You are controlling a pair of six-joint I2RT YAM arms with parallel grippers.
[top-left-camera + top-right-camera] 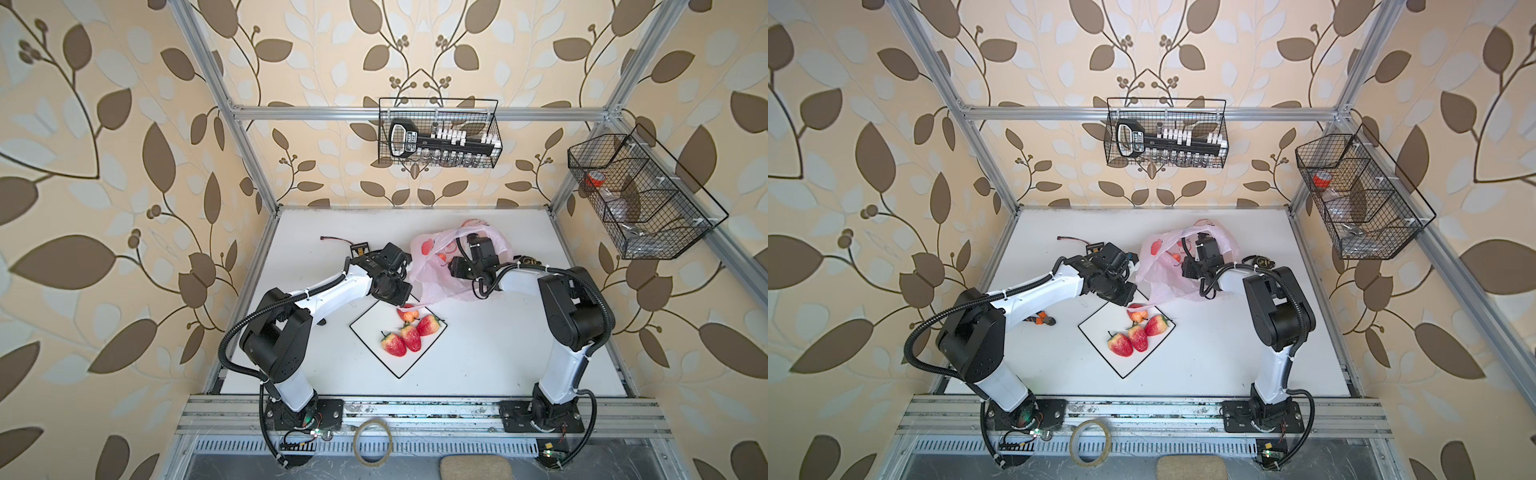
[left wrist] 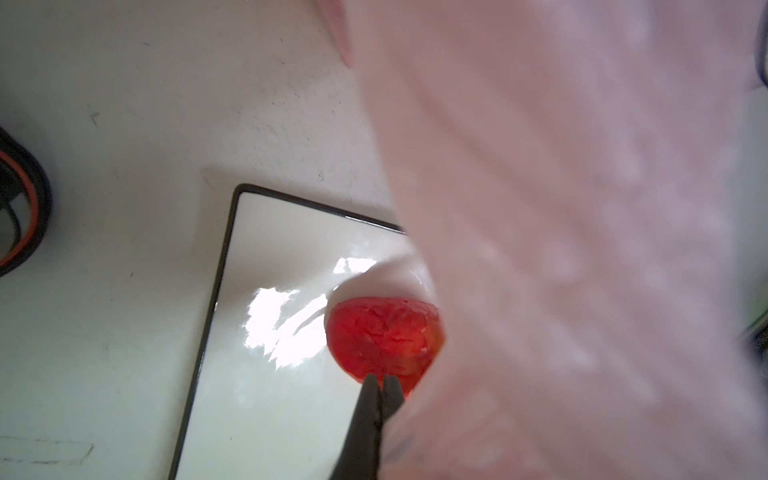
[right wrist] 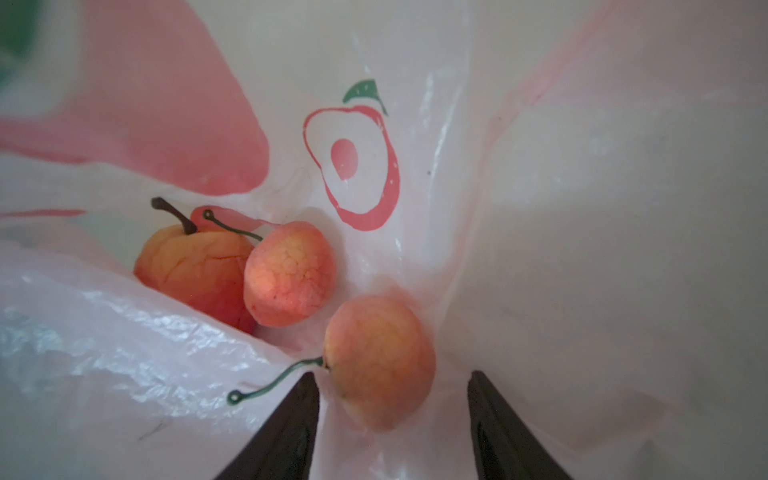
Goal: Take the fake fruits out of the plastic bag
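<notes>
The pink plastic bag (image 1: 432,286) (image 1: 1163,286) lies behind the white square plate (image 1: 374,328) (image 1: 1100,328). My right gripper (image 3: 392,386) is inside the bag, open, its fingers on either side of a pinkish-orange round fruit (image 3: 378,361). Two more fruits (image 3: 291,278) (image 3: 195,274) rest deeper in the bag. Several strawberry-like fruits (image 1: 411,336) (image 1: 1138,336) lie on the plate. My left gripper (image 2: 380,380) is shut at the bag's edge, over the plate's corner and just before a red fruit (image 2: 382,336). Blurred bag film (image 2: 582,208) drapes against its fingers.
Orange-handled pliers (image 1: 1042,320) lie under the left arm. A small black device with a cable (image 1: 359,249) sits at the back left. Two wire baskets (image 1: 436,133) (image 1: 640,195) hang on the walls. A tape roll (image 1: 372,441) lies on the front rail.
</notes>
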